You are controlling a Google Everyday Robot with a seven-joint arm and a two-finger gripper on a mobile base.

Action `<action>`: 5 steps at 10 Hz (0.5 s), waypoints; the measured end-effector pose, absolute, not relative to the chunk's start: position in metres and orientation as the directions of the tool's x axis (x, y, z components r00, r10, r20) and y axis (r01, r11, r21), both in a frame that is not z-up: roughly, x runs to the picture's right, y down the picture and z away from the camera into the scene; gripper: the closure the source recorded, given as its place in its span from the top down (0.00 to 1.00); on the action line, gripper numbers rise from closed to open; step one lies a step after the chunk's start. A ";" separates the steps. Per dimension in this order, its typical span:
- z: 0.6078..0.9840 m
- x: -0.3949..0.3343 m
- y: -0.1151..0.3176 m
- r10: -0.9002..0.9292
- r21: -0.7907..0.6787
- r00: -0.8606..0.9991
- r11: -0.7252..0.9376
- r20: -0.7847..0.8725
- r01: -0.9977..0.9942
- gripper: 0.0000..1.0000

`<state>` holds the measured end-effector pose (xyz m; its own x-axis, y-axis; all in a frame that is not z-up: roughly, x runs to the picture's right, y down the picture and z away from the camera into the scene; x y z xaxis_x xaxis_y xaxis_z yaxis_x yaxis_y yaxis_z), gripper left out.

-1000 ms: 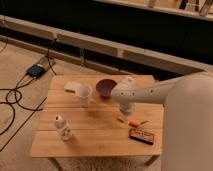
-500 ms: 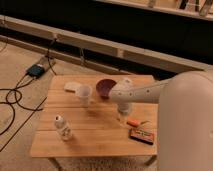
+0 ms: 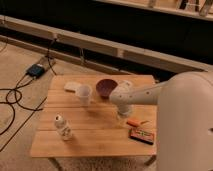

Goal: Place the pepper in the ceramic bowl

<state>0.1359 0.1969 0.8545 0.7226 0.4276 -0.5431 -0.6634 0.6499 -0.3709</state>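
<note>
The small orange pepper [image 3: 133, 122] lies on the wooden table [image 3: 95, 137], near its right edge. The dark maroon ceramic bowl [image 3: 106, 87] stands at the back middle of the table. My white arm reaches in from the right and bends down. The gripper [image 3: 123, 112] hangs just above the table, a little left of the pepper and in front of the bowl's right side. Nothing shows in its grasp.
A translucent white cup [image 3: 84, 94] stands left of the bowl, with a flat white object [image 3: 71, 86] behind it. A small white bottle [image 3: 62, 127] stands at the front left. A flat dark box [image 3: 142, 135] lies just in front of the pepper. Cables and a device [image 3: 36, 70] lie on the floor at left.
The arm has shifted slightly left and lower over the table beside the pepper. The pepper, bowl and cup have not moved.
</note>
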 end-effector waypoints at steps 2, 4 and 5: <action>0.857 0.138 0.201 0.437 -0.369 0.715 0.641 -0.545 -0.673 0.40; 0.858 0.140 0.203 0.447 -0.368 0.710 0.633 -0.545 -0.681 0.18; 0.858 0.141 0.203 0.452 -0.367 0.708 0.631 -0.543 -0.684 0.07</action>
<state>0.1409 0.2028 0.8583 0.7078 0.4519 -0.5429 -0.6839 0.6308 -0.3666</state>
